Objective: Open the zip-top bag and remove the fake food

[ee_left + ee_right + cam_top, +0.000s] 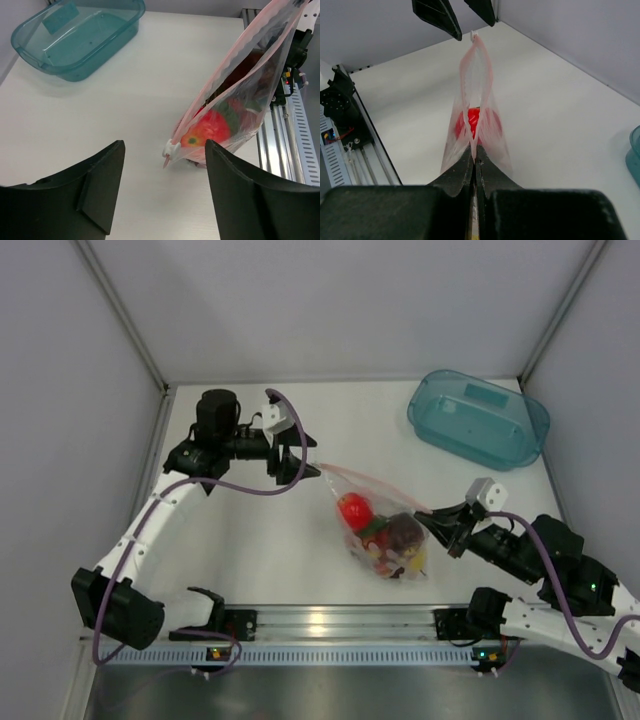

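The zip-top bag hangs stretched between my grippers, its pink zip strips parted into a narrow loop. Inside is the fake food: a red apple, dark grapes and a yellow lemon. The apple also shows in the left wrist view and the right wrist view. My right gripper is shut on the bag's zip end. My left gripper is open and empty, its fingers just short of the white slider at the bag's far end.
A teal translucent tub stands empty at the back right, also in the left wrist view. A metal rail runs along the table's near edge. Grey walls close in the left, back and right.
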Robot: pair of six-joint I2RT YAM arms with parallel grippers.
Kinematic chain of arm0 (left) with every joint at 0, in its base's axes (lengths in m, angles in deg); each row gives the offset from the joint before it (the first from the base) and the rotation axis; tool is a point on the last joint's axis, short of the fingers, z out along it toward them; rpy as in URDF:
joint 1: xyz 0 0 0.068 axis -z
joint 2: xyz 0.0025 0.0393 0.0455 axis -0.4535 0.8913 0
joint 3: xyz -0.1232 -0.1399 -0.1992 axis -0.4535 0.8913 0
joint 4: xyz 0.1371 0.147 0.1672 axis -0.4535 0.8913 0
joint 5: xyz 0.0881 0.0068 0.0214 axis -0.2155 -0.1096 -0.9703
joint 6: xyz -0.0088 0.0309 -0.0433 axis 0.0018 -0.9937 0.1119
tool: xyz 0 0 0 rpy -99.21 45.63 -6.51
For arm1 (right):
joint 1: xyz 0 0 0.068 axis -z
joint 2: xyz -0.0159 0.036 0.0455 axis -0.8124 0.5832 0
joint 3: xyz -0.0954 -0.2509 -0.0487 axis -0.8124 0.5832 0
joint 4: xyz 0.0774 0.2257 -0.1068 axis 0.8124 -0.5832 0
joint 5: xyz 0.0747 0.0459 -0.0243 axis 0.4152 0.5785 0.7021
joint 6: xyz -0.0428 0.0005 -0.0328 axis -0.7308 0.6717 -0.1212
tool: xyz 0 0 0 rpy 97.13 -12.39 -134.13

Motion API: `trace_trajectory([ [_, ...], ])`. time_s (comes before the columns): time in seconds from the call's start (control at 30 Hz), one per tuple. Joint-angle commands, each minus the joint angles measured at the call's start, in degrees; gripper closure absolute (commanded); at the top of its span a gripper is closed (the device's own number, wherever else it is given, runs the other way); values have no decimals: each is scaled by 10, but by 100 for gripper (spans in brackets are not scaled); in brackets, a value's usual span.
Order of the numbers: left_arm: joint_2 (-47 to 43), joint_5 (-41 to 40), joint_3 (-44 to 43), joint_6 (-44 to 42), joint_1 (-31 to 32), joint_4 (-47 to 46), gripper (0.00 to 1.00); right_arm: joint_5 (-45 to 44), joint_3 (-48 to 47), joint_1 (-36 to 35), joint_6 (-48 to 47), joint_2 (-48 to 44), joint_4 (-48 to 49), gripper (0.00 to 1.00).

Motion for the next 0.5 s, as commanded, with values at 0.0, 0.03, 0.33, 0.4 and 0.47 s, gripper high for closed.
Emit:
trace_trajectory([
  [0.0, -5, 29, -38, 17, -5, -10, 26, 12, -16, -8, 4, 1, 44, 100],
  [0.03, -5, 35, -47, 19, -3, -10, 25, 14, -14, -8, 3, 2, 45, 100],
  [0.33, 24, -128, -89, 15, 161, -10, 29, 28, -3, -8, -1, 7, 53, 100],
  [0.4, 33, -98, -94, 24, 163, -11, 30, 29, -3, -8, -2, 10, 53, 100],
  [0.47, 38, -79, -103, 34, 166, -10, 32, 30, -3, -7, -2, 18, 53, 100],
])
